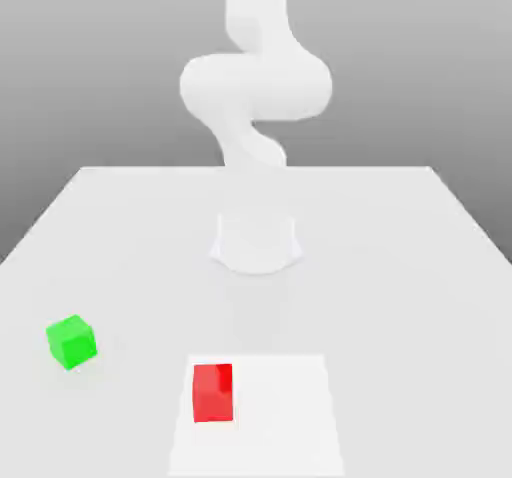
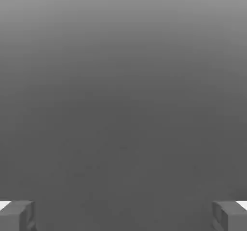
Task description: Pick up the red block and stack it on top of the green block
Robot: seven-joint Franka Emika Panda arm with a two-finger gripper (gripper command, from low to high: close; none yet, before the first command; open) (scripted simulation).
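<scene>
Red block [image 1: 213, 392] sits untouched on the table [image 1: 400, 266], green block [image 1: 71, 342] apart toward the exterior view's left. My gripper [image 2: 123, 215] is spread wide, grasping nothing; I reckon everything's left to do.

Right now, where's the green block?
Exterior view: green block lies on the table, on the view's left, apart from the red block.

1. The white arm [image 1: 255, 86] rises from its round base [image 1: 257, 243] at the middle of the exterior view, bending in an S-curve upward.
2. In the hand view, the gripper [image 2: 123, 215] has its two grey fingertips [image 2: 17, 215] spread wide apart, nothing between them.
</scene>
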